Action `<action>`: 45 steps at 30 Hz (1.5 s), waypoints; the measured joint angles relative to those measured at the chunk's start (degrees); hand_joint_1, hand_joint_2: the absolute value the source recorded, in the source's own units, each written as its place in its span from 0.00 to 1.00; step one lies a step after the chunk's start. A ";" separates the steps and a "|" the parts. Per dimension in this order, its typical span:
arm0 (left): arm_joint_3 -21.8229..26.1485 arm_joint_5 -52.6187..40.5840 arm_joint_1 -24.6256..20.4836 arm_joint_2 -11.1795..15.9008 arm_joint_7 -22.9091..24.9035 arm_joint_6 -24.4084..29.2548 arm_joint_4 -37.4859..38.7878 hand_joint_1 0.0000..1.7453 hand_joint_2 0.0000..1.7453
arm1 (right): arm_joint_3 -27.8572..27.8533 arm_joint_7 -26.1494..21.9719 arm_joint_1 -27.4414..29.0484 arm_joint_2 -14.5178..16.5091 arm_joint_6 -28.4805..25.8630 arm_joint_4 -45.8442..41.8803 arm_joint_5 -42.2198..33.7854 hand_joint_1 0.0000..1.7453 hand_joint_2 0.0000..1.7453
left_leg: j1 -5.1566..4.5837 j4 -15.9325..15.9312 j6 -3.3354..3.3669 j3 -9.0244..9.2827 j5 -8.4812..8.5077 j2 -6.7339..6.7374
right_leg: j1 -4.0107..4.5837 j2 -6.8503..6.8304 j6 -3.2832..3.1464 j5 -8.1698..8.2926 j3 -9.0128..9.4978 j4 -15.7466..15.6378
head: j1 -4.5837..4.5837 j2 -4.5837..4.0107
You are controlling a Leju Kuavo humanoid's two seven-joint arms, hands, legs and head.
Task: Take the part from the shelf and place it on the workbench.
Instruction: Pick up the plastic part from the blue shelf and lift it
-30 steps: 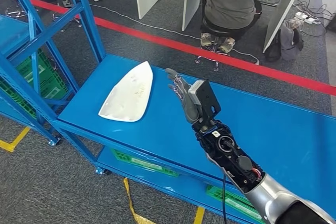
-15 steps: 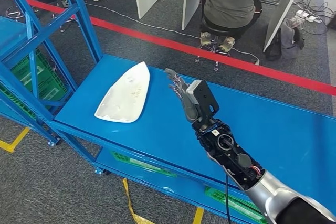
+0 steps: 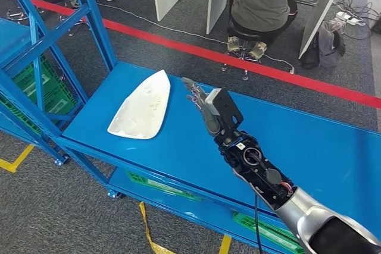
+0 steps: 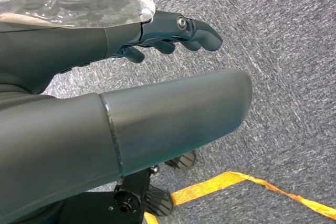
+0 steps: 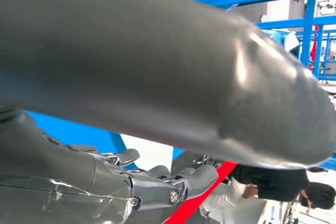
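Grey carpet (image 3: 189, 43) crossed by a red floor line (image 3: 252, 63) lies behind the blue workbench (image 3: 314, 153), our landmark; we see the white part (image 3: 141, 108) lying flat on the workbench near its left end, beside the blue shelf frame (image 3: 40, 57); our right hand (image 3: 204, 102) hovers over the workbench just right of the part, fingers extended and apart, holding nothing; our left hand (image 4: 174, 30) hangs over carpet, fingers straight, empty; a seated person (image 3: 265, 1) sits beyond the line.

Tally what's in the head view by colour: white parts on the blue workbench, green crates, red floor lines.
White: 1, the part lying on the workbench
Green: 3 crates
Red: 1 floor line
Total: 5
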 joint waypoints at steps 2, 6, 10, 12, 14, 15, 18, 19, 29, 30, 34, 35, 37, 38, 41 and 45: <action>0.02 -0.01 0.00 0.04 0.00 0.00 0.00 0.00 0.00 | 0.15 0.03 -0.23 0.00 0.04 0.37 -0.04 0.00 0.00 | -0.10 0.18 0.14 -0.05 -0.11 -0.02 | -0.14 0.00 0.10 0.04 0.03 -0.10 | -0.02 0.00; 0.05 -0.03 -0.04 0.29 -0.02 0.00 0.00 0.00 0.00 | 0.44 0.08 -0.73 0.00 0.36 1.09 -0.21 0.00 0.00 | -0.27 0.16 0.70 -0.02 -0.20 -0.06 | -0.40 -0.01 0.62 0.13 0.21 -0.40 | -0.02 0.00; 0.07 -0.03 -0.16 0.36 -0.09 0.01 0.00 0.00 0.00 | 0.79 -0.17 -1.59 0.00 0.57 1.73 -0.74 0.00 0.00 | 0.33 -1.64 1.64 1.28 0.51 0.22 | -0.38 -0.26 0.71 -3.52 -2.92 6.17 | 0.39 0.00; 0.17 -0.01 -0.20 0.37 -0.12 0.00 0.00 0.00 0.00 | 1.10 -0.33 -1.67 0.00 0.57 2.21 -1.02 0.00 0.00 | 0.25 -1.72 1.73 1.39 0.47 0.21 | -0.34 -0.30 0.81 -6.85 -7.06 14.66 | 0.62 0.00; 0.31 0.05 -0.09 0.37 -0.18 0.00 0.00 0.00 0.00 | 1.43 -0.40 -1.54 0.00 0.56 2.67 -1.19 0.00 0.00 | 0.27 -1.65 1.51 1.54 0.28 -0.07 | -0.47 -0.32 0.98 -6.51 -8.71 17.29 | 0.75 0.00; 0.36 0.11 -0.02 0.37 -0.21 0.00 0.00 0.00 0.00 | 1.54 -0.42 -1.53 0.00 0.55 2.85 -1.24 0.00 0.00 | 0.36 -1.53 1.25 1.70 0.10 -0.28 | -0.60 -0.32 1.04 -4.58 -7.70 14.80 | 0.83 0.00; 0.45 0.26 -0.01 0.45 -0.28 0.01 0.00 0.00 0.00 | 1.86 -0.51 -1.72 0.01 0.56 3.28 -1.28 0.00 0.00 | 0.47 -0.69 0.00 1.84 -0.70 -0.88 | -0.88 0.17 1.13 0.14 -2.25 3.32 | 0.98 0.01; 0.45 0.31 -0.05 0.49 -0.31 0.02 0.00 0.00 0.00 | 1.99 -0.53 -1.73 0.02 0.57 3.38 -1.28 0.00 0.00 | 0.44 -0.45 -0.42 1.65 -0.82 -1.03 | -0.78 0.40 0.91 0.20 -1.44 1.81 | 0.94 0.01; 0.47 0.41 0.06 0.48 -0.35 0.05 0.00 0.00 0.00 | 2.70 -0.57 -2.20 0.04 0.58 3.86 -1.29 0.00 0.00 | 0.45 18.94 -1.47 -9.24 -7.78 0.34 | 0.64 -0.64 -2.54 -0.37 -0.87 1.57 | 0.12 0.01; 0.48 0.43 0.12 0.47 -0.35 0.05 0.00 0.00 0.00 | 2.78 -0.57 -2.22 0.04 0.58 3.91 -1.29 0.00 0.00 | 0.31 17.22 -1.16 -8.76 -6.18 0.36 | 0.78 -0.75 -2.59 -0.41 -0.79 1.57 | 0.11 0.01; 0.49 0.64 -0.08 0.61 -0.37 0.04 0.00 0.00 0.00 | 3.03 -0.58 -2.42 0.07 0.58 3.95 -1.29 0.00 0.00 | -0.79 2.02 0.41 -1.93 0.61 1.44 | 1.15 -1.05 -2.26 -0.71 -0.53 1.58 | 0.15 0.01; 0.49 0.71 -0.12 0.64 -0.38 0.04 0.00 0.00 0.00 | 3.09 -0.58 -2.44 0.07 0.58 3.98 -1.29 0.00 0.00 | -1.05 0.96 0.59 -1.50 0.68 1.61 | 1.21 -1.14 -2.05 -0.79 -0.54 1.57 | 0.20 0.02; 0.49 0.84 -0.11 0.64 -0.43 0.04 0.00 0.00 0.00 | 3.19 -0.57 -2.47 0.07 0.62 4.04 -1.29 0.00 0.00 | -1.14 0.61 0.92 -1.38 0.71 1.36 | 1.18 -1.40 -1.49 -1.01 -0.51 1.51 | 0.26 0.02; 0.49 0.87 -0.08 0.63 -0.44 0.04 0.00 0.00 0.00 | 3.22 -0.58 -2.51 0.07 0.65 4.08 -1.29 0.00 0.00 | -1.05 0.39 1.18 -1.22 0.80 1.23 | 1.11 -1.41 -1.21 -1.46 -0.70 1.95 | 0.32 0.02; 0.49 0.90 -0.07 0.54 -0.46 0.04 0.00 0.00 0.00 | 3.27 -0.59 -2.64 0.07 0.70 4.28 -1.29 0.00 0.00 | -0.78 -0.09 1.89 -0.74 0.96 0.93 | 0.97 -0.97 -0.51 -5.99 -4.28 10.08 | 0.71 0.00; 0.49 0.91 0.05 0.49 -0.46 0.00 0.00 0.00 0.00 | 3.56 -0.59 -2.40 0.07 0.75 4.72 -1.29 0.00 0.00 | -0.75 -0.03 2.03 -0.50 0.79 0.17 | 0.81 -0.86 -0.01 -7.70 -8.43 18.32 | 0.96 0.01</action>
